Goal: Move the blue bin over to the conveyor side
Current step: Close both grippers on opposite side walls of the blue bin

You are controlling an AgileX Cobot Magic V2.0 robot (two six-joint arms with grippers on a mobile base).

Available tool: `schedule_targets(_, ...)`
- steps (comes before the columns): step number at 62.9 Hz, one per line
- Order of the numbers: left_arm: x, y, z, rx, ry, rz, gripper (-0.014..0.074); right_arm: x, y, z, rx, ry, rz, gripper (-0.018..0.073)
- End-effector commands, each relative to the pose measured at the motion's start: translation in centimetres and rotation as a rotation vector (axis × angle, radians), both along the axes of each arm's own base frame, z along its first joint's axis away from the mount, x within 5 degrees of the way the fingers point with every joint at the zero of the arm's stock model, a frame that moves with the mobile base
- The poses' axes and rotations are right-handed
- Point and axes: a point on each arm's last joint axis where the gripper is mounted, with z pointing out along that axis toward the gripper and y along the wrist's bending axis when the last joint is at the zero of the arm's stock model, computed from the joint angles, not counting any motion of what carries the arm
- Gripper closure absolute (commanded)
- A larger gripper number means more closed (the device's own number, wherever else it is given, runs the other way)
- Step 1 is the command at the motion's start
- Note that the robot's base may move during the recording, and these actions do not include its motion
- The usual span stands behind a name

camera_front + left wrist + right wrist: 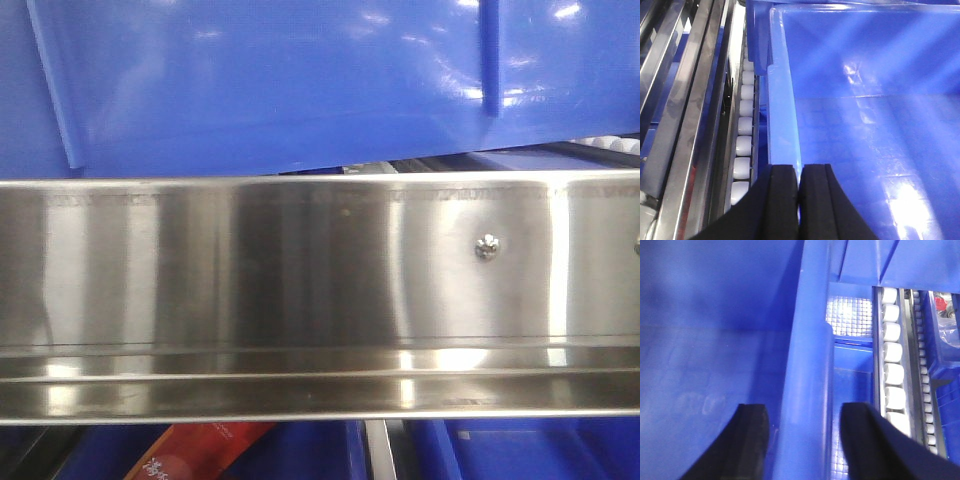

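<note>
The blue bin [280, 80] fills the top of the front view, its glossy side slightly tilted above a steel rail. In the left wrist view my left gripper [799, 170] is shut on the bin's left rim [782, 100], one black finger on each side of the wall; the bin's bare floor [865, 125] lies to the right. In the right wrist view my right gripper [805, 412] is open, its fingers straddling the bin's right rim [810, 340] without touching it. The dark grey conveyor belt is out of view.
A polished steel rail [300, 270] with a screw crosses the front view. White rollers run beside the bin on the left [743, 125] and on the right [892, 350]. Steel bars [685, 100] lie further left. A red package [200, 450] and other blue crates [945, 355] sit nearby.
</note>
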Motion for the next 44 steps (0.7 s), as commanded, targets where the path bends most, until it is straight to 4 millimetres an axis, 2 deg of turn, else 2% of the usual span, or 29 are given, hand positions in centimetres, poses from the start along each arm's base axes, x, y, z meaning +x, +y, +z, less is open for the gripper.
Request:
schedule_targets(1, -0.05, 0.01, 0.24, -0.001, -0.013, 0.001, 0.0604, 0.13, -0.07, -0.62, -0.022, 0.008, -0.007, 0.0247)
schedule_targets(44, -0.06, 0.01, 0.23, -0.001, -0.011, 0.001, 0.0604, 0.14, -0.07, -0.80, -0.029, 0.013, 0.001, 0.0251)
